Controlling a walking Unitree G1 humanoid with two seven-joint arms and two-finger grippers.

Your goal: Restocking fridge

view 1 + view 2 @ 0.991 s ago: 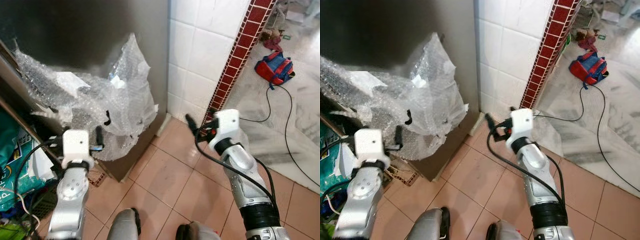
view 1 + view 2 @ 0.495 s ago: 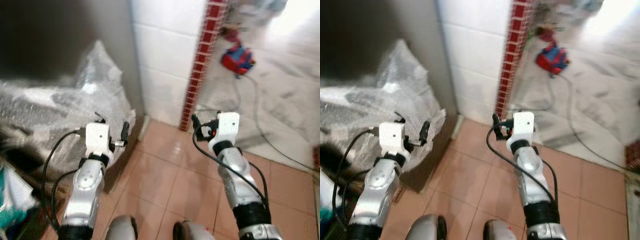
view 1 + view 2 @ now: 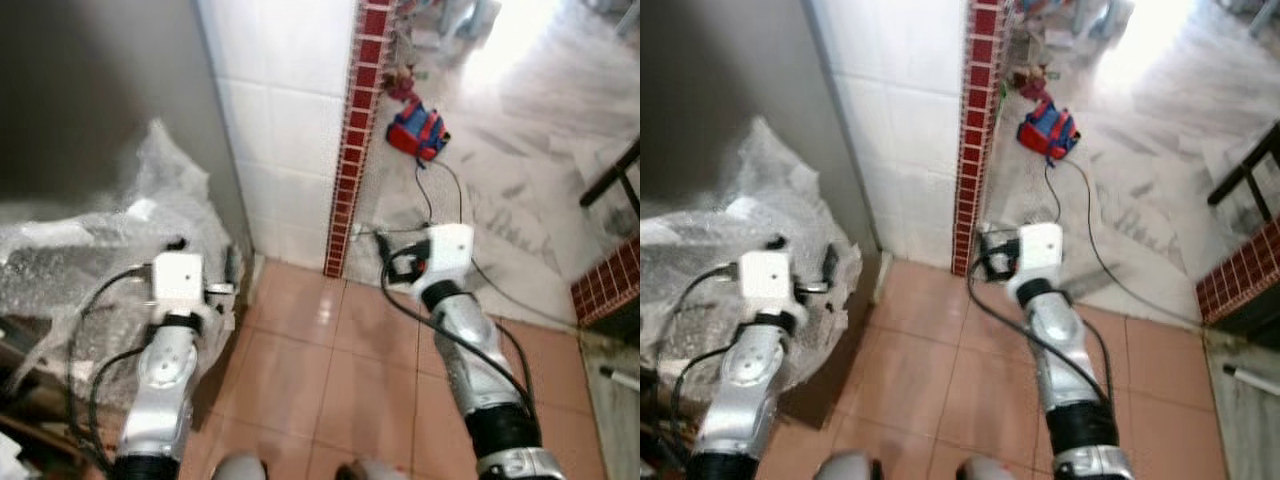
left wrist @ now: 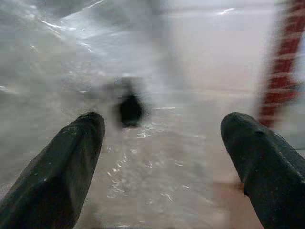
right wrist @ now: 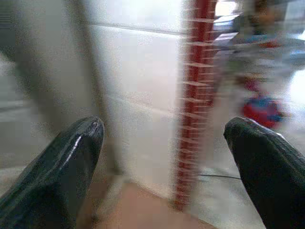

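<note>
The fridge's grey side (image 3: 100,90) rises at the upper left, with crumpled bubble wrap (image 3: 90,250) heaped against its base. My left gripper (image 3: 205,257) is raised in front of the bubble wrap. In the left wrist view it is open (image 4: 162,121), with only blurred plastic between the fingers (image 4: 71,162). My right gripper (image 3: 392,258) is held up over the floor, pointing at the tiled wall corner. It is open (image 5: 164,126) and holds nothing.
A white tiled wall (image 3: 290,100) ends in a red tile strip (image 3: 350,130). Beyond it lie a blue and red bag (image 3: 417,132) and a black cable (image 3: 440,190) on pale floor. Terracotta tiles (image 3: 330,370) are underfoot. A red brick step (image 3: 605,285) and dark furniture legs (image 3: 610,170) stand at the right.
The whole picture has swung right, so the camera has turned away from the fridge toward the wall corner. Both arms stay raised with their grippers open.
</note>
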